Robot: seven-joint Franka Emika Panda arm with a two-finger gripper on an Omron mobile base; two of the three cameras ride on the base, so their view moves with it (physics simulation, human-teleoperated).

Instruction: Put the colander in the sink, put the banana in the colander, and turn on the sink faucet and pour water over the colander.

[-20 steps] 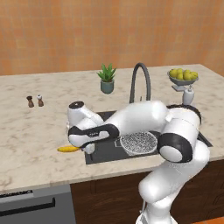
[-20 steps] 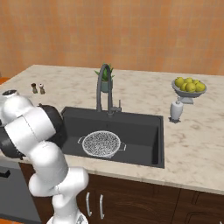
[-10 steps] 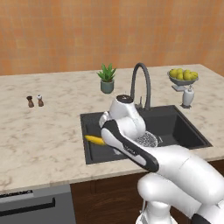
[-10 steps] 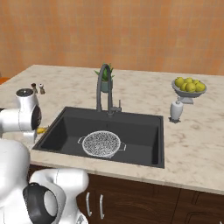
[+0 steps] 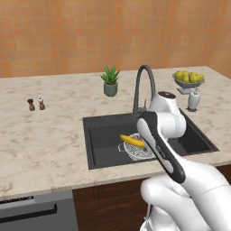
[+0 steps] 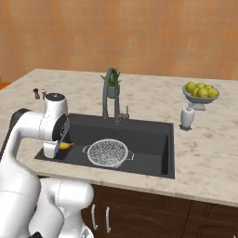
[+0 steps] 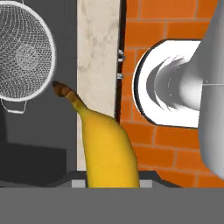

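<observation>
on the left of the counter [image 5: 49, 135] stand two small shakers [image 5: 36, 104]. the sink [image 6: 148, 139] is sunk into the stone, and the gripper [image 6: 55, 149] hangs over its left end, clamped on the banana [image 6: 66, 145], whose yellow tip pokes out toward the basin. in the hand view the banana [image 7: 107, 148] rises from between the fingers with its dark tip just beside the colander rim. the colander [image 6: 108, 152] sits upright in the middle of the basin. behind it stands the sink faucet [image 6: 110, 93], with a potted plant [image 5: 110, 81] beyond. far right are a white bottle [image 6: 187, 117] and a fruit bowl [image 6: 201, 92].
</observation>
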